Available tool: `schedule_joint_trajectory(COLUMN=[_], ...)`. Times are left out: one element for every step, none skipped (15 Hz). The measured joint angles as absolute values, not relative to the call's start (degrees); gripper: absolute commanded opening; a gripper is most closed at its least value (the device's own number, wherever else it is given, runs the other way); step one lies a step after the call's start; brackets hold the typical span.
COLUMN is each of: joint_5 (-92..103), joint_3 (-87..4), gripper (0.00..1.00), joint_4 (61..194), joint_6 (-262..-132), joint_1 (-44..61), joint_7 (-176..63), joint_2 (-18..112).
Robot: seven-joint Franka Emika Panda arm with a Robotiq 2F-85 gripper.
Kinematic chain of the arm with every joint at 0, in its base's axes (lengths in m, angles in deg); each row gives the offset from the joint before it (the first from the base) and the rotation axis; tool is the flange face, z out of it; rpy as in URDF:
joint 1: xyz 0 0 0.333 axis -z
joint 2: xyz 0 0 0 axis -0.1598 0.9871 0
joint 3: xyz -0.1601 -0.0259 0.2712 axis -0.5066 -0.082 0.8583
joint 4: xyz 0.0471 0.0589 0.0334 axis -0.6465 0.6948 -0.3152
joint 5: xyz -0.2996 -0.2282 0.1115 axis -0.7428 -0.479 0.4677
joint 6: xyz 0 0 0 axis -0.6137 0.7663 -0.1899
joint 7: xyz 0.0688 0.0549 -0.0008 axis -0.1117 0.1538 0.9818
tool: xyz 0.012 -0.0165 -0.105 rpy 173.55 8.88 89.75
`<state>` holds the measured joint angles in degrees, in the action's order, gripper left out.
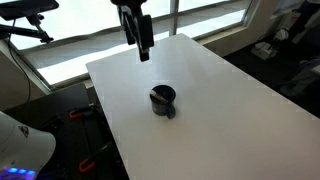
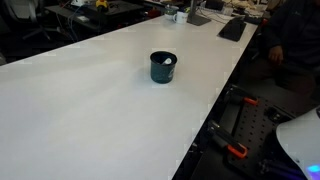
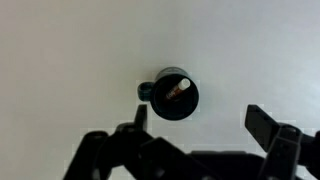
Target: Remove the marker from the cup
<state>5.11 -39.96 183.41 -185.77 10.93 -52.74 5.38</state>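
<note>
The cup (image 1: 162,99) is a small dark mug that stands upright near the middle of the white table (image 1: 220,90). It also shows in an exterior view (image 2: 162,67) and in the wrist view (image 3: 175,95), with its handle to the left. The marker (image 3: 179,91) leans inside the cup, its white end up; it shows faintly in an exterior view (image 2: 168,62). My gripper (image 1: 143,50) hangs high above the table's far part, well apart from the cup. In the wrist view its fingers (image 3: 198,122) are spread wide and empty, with the cup above and between them.
The table's long edge (image 2: 215,115) runs beside a black perforated bench with red-handled gear (image 2: 235,152). Desks with a keyboard (image 2: 232,29) and clutter stand beyond the table. Windows (image 1: 90,30) run behind the arm.
</note>
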Motion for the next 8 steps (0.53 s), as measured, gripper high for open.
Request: schedule_joint_trajectory(joint_5=[5.1,5.2,5.3,5.4,5.6,5.8,5.9,5.9], joint_3=[-40.3,-40.6,-41.0,-41.3,-41.5,-41.7,-41.8,-41.8], gripper=[1.0,1.0,1.0,1.0,1.0,1.0,1.0,1.0], joint_4=[183.9,184.3,184.7,184.9,185.0,185.1,185.1,185.1], joint_6=[-186.3,-186.8,-187.5,-188.0,-188.4,-188.9,-189.4,-190.3], joint_1=[11.1,11.1,11.2,11.2,11.2,11.2,11.2,11.2], joint_7=[-52.7,-52.7,-52.7,-52.7,-52.7,-52.7,-52.7,-52.2], joint_2=[6.3,7.1,7.9,8.6,9.2,9.9,10.5,11.2])
